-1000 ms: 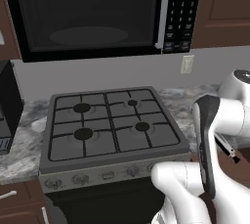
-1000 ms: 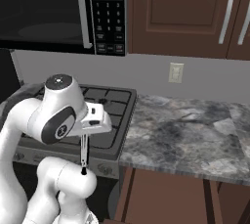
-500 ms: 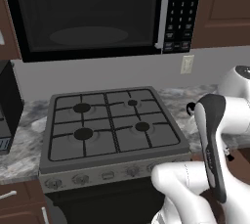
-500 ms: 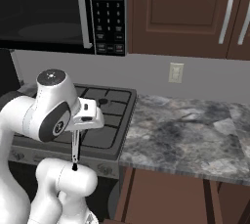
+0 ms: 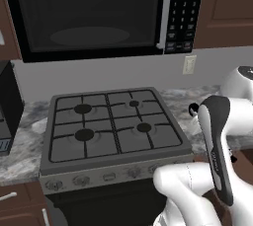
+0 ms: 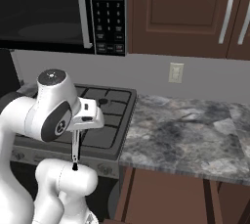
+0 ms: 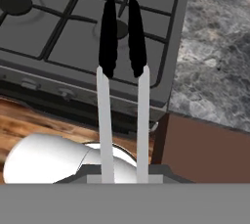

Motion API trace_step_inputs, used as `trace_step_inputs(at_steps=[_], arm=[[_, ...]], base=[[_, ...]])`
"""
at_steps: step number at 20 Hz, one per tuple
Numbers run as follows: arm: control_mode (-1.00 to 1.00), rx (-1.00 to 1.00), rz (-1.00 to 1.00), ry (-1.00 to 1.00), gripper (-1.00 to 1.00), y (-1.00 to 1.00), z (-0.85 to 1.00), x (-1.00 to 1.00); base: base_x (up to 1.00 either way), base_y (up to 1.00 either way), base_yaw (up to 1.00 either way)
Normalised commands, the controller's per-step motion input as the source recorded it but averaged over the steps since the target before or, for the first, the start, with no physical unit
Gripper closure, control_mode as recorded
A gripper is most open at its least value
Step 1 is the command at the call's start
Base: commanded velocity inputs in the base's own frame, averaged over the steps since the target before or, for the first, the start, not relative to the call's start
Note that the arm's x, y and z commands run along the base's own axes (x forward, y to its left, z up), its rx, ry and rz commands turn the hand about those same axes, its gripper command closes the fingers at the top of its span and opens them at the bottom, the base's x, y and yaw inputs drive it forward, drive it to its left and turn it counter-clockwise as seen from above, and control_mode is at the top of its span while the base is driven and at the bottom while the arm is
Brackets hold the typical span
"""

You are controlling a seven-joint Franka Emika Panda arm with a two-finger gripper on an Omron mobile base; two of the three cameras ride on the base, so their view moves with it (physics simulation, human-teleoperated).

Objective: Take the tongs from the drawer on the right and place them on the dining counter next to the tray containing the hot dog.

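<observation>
I see my fingers (image 7: pixel 122 86) running straight out from my hand in the hand view, two pale arms side by side ending in dark pointed tips; from the right base view they (image 6: pixel 74 150) hang as a thin stick pointing down below the hand. My fingers (image 6: pixel 75 131) are apart, with nothing between them. The tips hang over the front edge of the stove (image 7: pixel 58 37), above its row of knobs, with a strip of wooden floor (image 7: pixel 34 120) below and the open brown drawer just to the right.

My arm is folded in close: the big white elbow (image 6: pixel 51 110) sits high in front of the stove, the forearm (image 5: pixel 217 146) crosses the lower right of the left base view, and the hand is turned downward.

Beside the stove lies the grey marbled table (image 6: pixel 190 135), bare in front of me. On the wall behind it is a pale socket (image 6: pixel 176 72). Above the stove hangs the black microwave (image 5: pixel 94 13) with its keypad, and brown wall cupboards (image 6: pixel 180 12) with silver bar handles stand to its right
</observation>
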Motion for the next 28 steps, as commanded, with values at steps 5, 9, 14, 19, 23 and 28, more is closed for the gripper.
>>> trace_step_inputs(at_steps=[5,9,14,19,23,28], arm=[[1.0,0.0,0.0,0.0,1.0,0.0,0.0,0.0],[1.0,0.0,0.0,0.0,1.0,0.0,0.0,0.0],[1.0,0.0,0.0,0.0,1.0,0.0,0.0,0.0],[1.0,0.0,0.0,0.0,1.0,0.0,0.0,0.0],[1.0,0.0,0.0,0.0,1.0,0.0,0.0,0.0],[1.0,0.0,0.0,0.0,1.0,0.0,0.0,0.0]], base=[[-0.89,0.1,0.0],[-0.65,0.11,0.0],[-0.37,0.02,-0.04],[-0.05,0.17,-0.69],[0.0,0.24,-0.94],[0.0,0.12,-0.93]])
